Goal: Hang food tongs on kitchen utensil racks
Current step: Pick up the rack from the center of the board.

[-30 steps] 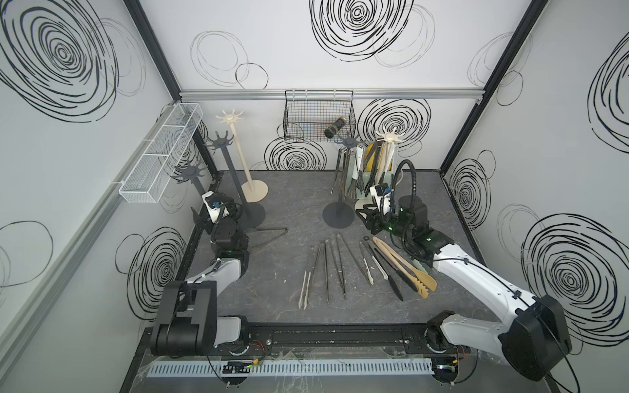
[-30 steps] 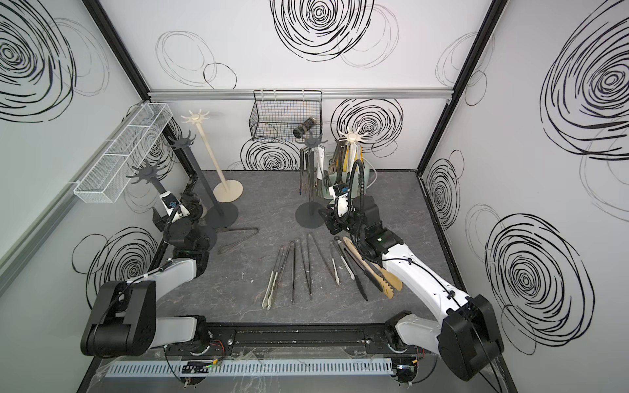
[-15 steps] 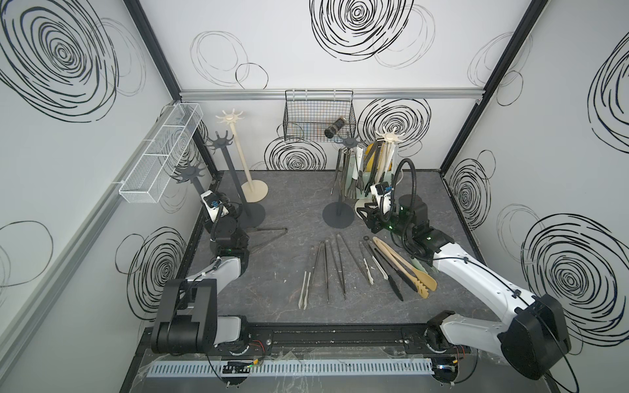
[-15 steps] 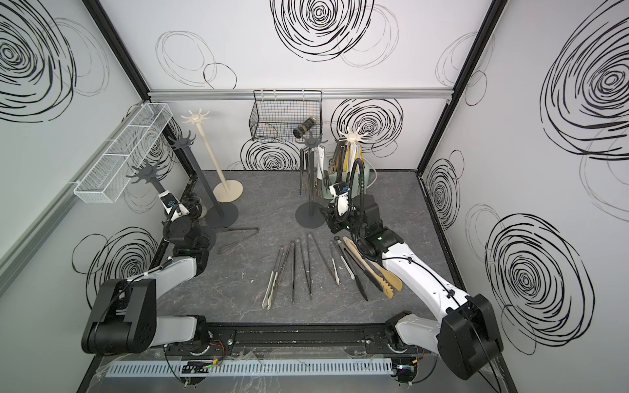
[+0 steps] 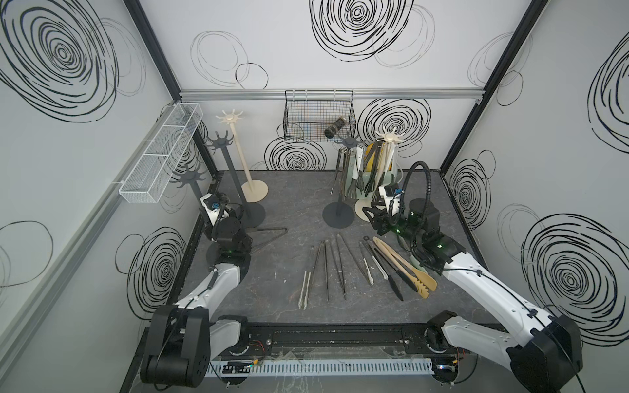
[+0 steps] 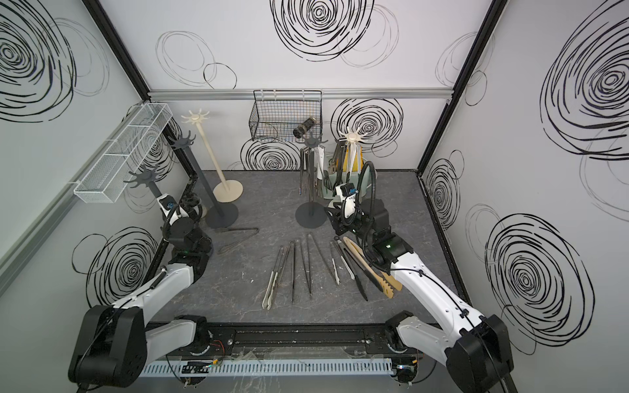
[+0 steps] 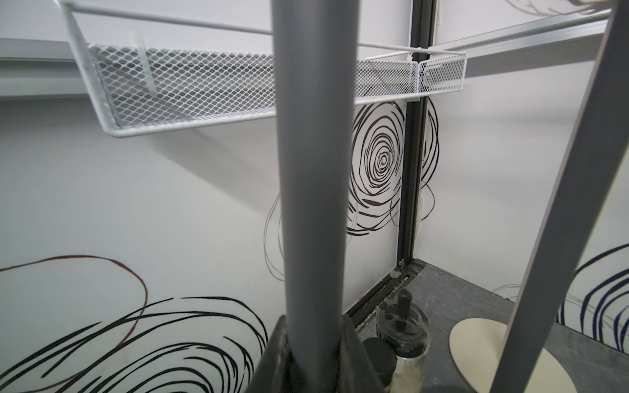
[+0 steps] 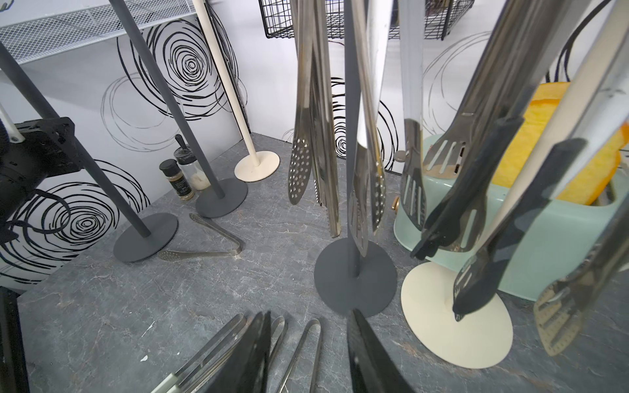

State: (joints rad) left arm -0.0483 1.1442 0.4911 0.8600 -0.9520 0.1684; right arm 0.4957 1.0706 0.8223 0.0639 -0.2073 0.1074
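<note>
White walls (image 5: 292, 51), black scribbled spirals (image 5: 357, 30); grey marbled floor (image 5: 289, 204); black corner posts (image 5: 149, 44); aluminium rail (image 5: 408, 93).

Light even & bright, shadows soft. Near my wrist cams the grey pole (image 7: 313, 170) and hanging tongs (image 8: 476, 177) look blurred.

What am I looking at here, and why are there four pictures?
Two robot arms work at a table, each ending in a gripper. Two pictures look down from overhead, and two come from cameras on the arms' wrists. The job is to hang tongs on racks. A row of tongs lies on the table, and more already hang on two racks at the back. The left gripper is shut on a grey rack, around its pole. The right gripper looks open and empty, near the hung ones.
</note>
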